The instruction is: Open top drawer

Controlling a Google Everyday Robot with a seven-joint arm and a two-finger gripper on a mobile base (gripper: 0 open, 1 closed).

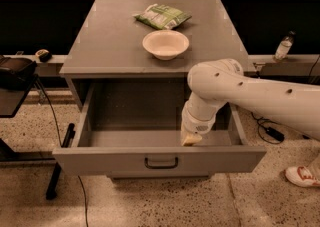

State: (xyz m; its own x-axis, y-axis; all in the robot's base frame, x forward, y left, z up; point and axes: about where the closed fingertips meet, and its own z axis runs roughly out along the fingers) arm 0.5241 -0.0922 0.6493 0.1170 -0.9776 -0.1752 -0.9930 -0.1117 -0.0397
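Observation:
The top drawer (105, 161) of the grey cabinet is pulled far out, showing its deep grey tray, which holds nothing I can see. Its small black bar handle (161, 163) sits at the centre of the front. My white arm reaches in from the right. My gripper (189, 140) hangs down inside the drawer, just behind the front panel and right of the handle. It touches no object that I can see.
On the cabinet top (107, 41) stand a white bowl (165, 44) and a green snack bag (162, 16). A black stand (15, 78) is at the left. A bottle (283, 47) and cables lie at the right, a shoe (302, 176) at the lower right.

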